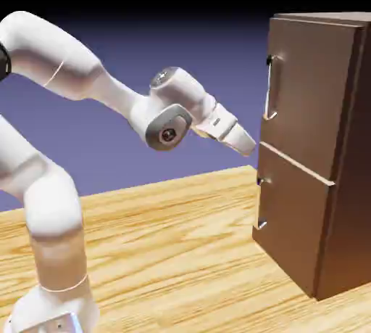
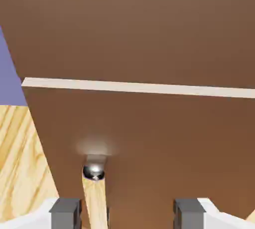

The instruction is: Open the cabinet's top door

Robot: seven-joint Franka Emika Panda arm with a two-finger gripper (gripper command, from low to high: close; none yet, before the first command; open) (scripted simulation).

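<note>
- Cabinet stood on the wooden desk at the exterior view's right, dark brown, front turned toward the arm.
- Top door sat flush with the cabinet front, shut; lower door beneath it, a pale seam between the two.
- Top handle, a thin silvery vertical bar, ran along the top door's edge nearest the arm. A shorter lower handle sat on the lower door.
- White arm reached from the exterior view's left toward the cabinet, wrist angled slightly down.
- End effector hung in the air just short of the cabinet front, about level with the seam, below the top handle's lower end; not touching anything.
- Hand view: grey fingertips stood well apart with nothing between them, so jaws spread and empty.
- Hand view was filled with brown door wood, the pale seam crossing it, one shiny handle end just above the left fingertip.
</note>
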